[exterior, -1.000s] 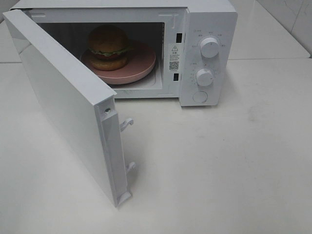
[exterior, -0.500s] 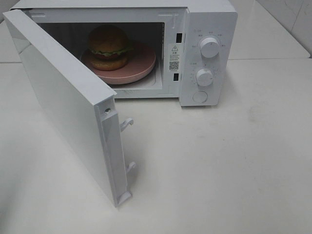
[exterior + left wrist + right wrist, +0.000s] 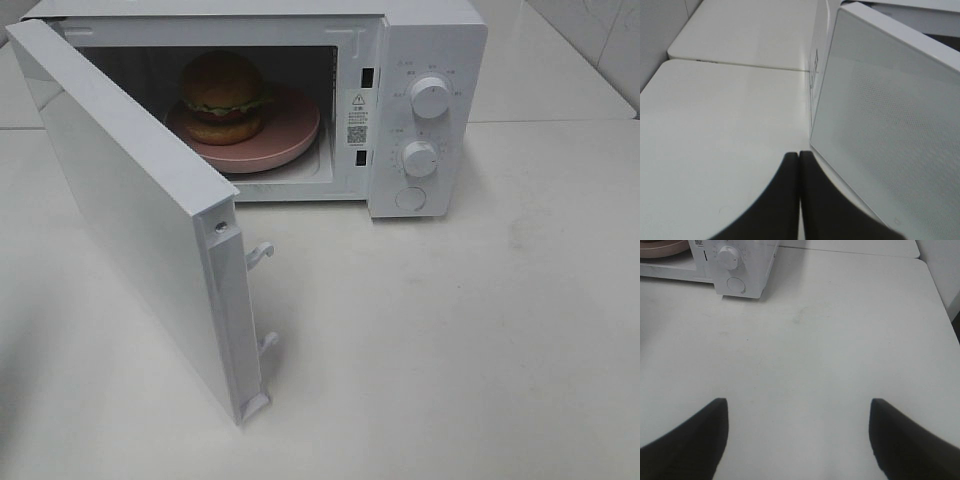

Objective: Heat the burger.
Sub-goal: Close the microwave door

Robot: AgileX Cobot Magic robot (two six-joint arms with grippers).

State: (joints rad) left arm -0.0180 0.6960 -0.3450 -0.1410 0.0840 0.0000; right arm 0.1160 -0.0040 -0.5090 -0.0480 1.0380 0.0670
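The burger point(image 3: 222, 96), golden-brown bun with lettuce and a red layer, rests on a pink plate point(image 3: 290, 130) inside the white microwave point(image 3: 425, 60). The microwave door point(image 3: 130, 210) stands swung open toward the front left. Neither gripper shows in the high view. In the left wrist view my left gripper point(image 3: 799, 155) is shut with its two dark fingers pressed together, empty, close to the outer face of the door point(image 3: 885, 125). In the right wrist view my right gripper point(image 3: 797, 402) is open above bare table, well in front of the microwave's knob panel point(image 3: 732, 265).
Two knobs point(image 3: 430, 97) and a round button point(image 3: 410, 198) sit on the microwave's right panel. Door latch hooks point(image 3: 262, 252) stick out from the door's free edge. White table point(image 3: 480, 340) spreads in front and to the right; a tiled wall stands at far right.
None visible in the high view; burger, plate and door stay as they were.
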